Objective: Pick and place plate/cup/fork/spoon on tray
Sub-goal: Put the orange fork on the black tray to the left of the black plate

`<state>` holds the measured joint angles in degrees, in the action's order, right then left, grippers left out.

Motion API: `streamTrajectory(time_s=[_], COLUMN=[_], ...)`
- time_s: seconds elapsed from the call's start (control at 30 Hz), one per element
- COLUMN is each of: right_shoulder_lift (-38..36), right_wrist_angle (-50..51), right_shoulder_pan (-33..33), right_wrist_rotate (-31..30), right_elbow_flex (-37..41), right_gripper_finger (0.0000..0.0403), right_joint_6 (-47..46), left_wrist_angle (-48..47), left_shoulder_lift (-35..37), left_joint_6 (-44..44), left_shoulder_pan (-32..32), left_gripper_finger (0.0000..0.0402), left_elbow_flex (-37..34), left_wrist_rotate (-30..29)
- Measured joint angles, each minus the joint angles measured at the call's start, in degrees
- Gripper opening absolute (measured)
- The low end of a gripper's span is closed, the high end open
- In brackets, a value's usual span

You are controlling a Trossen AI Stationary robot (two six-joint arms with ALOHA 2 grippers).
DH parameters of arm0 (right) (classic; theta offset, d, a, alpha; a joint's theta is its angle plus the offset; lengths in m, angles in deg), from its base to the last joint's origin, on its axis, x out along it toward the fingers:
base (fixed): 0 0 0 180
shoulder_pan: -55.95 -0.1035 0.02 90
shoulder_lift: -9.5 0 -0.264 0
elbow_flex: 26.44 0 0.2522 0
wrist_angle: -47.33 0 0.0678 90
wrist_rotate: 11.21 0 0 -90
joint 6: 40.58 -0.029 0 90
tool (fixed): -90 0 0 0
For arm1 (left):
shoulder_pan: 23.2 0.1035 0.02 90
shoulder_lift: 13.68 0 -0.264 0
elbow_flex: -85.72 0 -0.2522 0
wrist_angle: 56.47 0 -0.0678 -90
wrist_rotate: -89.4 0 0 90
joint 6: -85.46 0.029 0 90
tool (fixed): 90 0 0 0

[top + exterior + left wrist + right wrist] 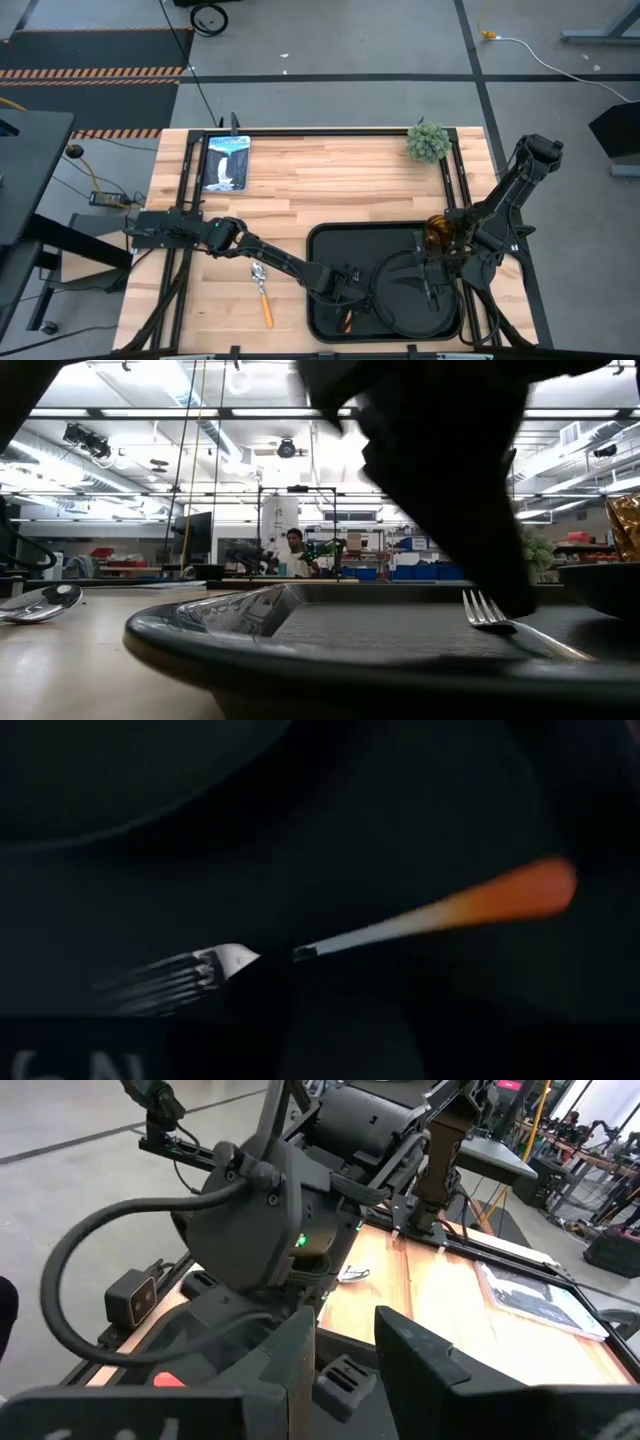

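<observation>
The black tray (325, 250) lies at the near right of the table. On it are the round black plate (395, 300), the amber cup (438, 232) at its far right corner, and the fork (346, 322) with its orange handle. In the left wrist view the fork (400, 930) lies flat on the tray, and its tines (485, 610) show in the low view. My left gripper (345, 288) hangs just above the fork. My right gripper (430, 285) is open and empty over the plate. The spoon (262, 290) lies on the wood left of the tray.
A tablet-like picture (225, 162) lies at the far left of the table and a small green plant (428, 140) stands at the far right. Bare wood stretches across the far half of the table. A person (293, 550) stands far back in the room.
</observation>
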<state>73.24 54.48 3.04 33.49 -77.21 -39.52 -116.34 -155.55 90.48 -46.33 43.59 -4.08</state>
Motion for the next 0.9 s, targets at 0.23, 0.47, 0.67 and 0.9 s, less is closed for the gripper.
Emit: streamTrajectory(time_s=[0.23,0.47,0.67,0.9], right_shoulder_lift=[0.0,-0.9,-1.1,-1.1], right_wrist_angle=[0.2,0.2,-1.8,-1.9], right_shoulder_pan=[0.0,-4.2,-7.2,-7.7], right_wrist_rotate=[-0.8,-5.3,-9.1,-9.1], right_elbow_flex=[0.0,0.0,0.0,0.0], right_gripper_finger=[0.0114,0.0114,0.0114,0.0114], right_joint_6=[-1.3,-2.6,-3.1,-5.6], left_wrist_angle=[-0.1,0.9,0.9,1.3], left_shoulder_lift=[0.0,0.0,0.0,0.0], left_joint_6=[30.0,46.9,48.8,49.7], left_shoulder_pan=[-0.3,-0.2,-0.2,0.4], left_gripper_finger=[0.0201,0.0174,0.0146,0.0104], left_elbow_flex=[0.0,0.0,0.0,0.0], left_wrist_rotate=[-8.2,-8.1,-3.1,0.9])
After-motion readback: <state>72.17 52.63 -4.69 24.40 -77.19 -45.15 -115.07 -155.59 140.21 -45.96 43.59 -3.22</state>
